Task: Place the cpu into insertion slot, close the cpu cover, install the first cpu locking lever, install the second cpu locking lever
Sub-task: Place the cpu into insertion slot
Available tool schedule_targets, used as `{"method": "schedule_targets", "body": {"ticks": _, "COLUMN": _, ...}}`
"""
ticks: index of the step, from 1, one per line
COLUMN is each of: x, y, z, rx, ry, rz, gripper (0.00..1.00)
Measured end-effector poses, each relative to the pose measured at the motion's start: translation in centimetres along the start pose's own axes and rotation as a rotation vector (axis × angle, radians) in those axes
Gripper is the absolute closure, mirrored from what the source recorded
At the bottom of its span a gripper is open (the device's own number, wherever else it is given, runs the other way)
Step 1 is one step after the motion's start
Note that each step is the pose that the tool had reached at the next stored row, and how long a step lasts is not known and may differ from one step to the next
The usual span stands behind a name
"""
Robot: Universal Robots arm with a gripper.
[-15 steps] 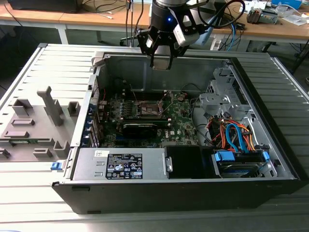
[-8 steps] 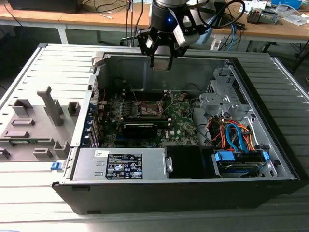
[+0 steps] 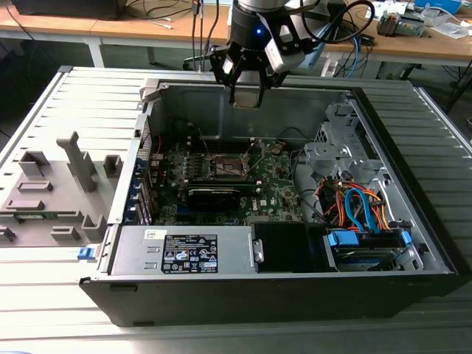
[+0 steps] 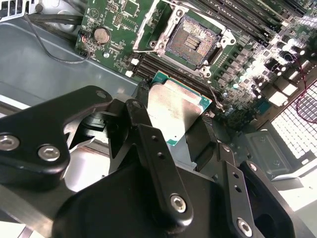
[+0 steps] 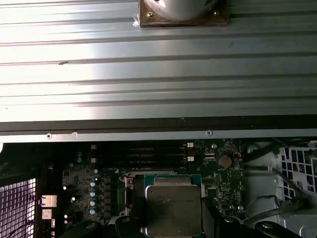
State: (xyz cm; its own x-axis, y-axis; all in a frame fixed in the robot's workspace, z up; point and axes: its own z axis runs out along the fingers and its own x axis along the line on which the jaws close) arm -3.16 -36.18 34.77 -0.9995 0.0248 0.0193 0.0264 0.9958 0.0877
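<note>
One gripper [image 3: 247, 96] hangs near the far wall of the open computer case [image 3: 295, 295] in the exterior view, above and apart from the insertion slot [image 3: 227, 167]. In the second wrist view, its fingers [image 4: 142, 119] pinch the cpu [image 4: 177, 106] by two opposite edges, in the air short of the uncovered slot [image 4: 194, 39]. The first wrist view shows the cpu [image 5: 173, 208] clamped above the motherboard [image 5: 99, 183].

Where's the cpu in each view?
Exterior view: the cpu is gripped in the pincer, above the back wall of the case.
Second wrist view: the cpu is in the pincer, apart from the uncovered insertion slot.
First wrist view: the cpu is in front of the memory slots.
Shared landmark: the coin cell shows in both wrist views.
</note>
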Motion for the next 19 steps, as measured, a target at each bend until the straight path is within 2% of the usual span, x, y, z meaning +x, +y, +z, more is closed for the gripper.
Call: {"method": "schedule_targets", "body": {"ticks": 19, "x": -0.01, "y": -0.40, "z": 0.11, "rx": 0.0000, "ry": 0.0000, "rz": 0.000, "gripper": 0.45}}
